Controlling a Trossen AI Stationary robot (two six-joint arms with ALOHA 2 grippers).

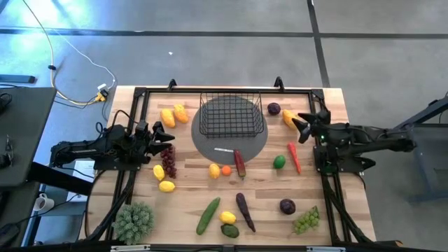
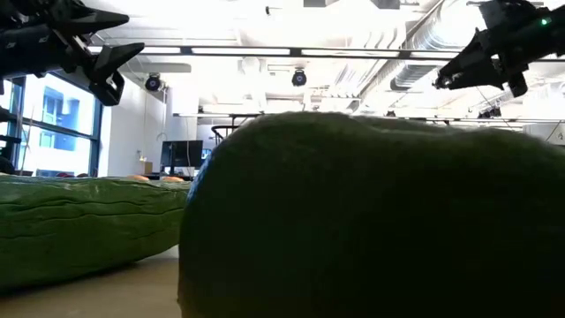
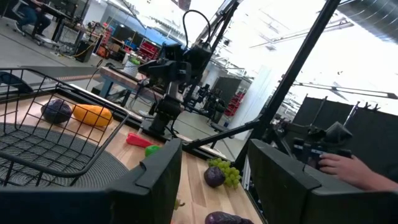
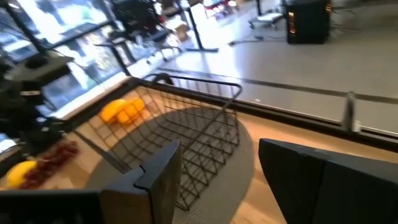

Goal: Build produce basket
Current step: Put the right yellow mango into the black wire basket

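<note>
Both grippers, left gripper (image 1: 166, 136) and right gripper (image 1: 299, 123), hover half-open and empty; right one goes to nearest fruit, the mango, by its fingers.

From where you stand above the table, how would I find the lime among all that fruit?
Start at the black wire basket on its grey round mat at the far middle of the table. Go toward the right arm's side and a little nearer: the lime lies just off the mat's edge. It is small, round and green, beside a long red chili.
</note>
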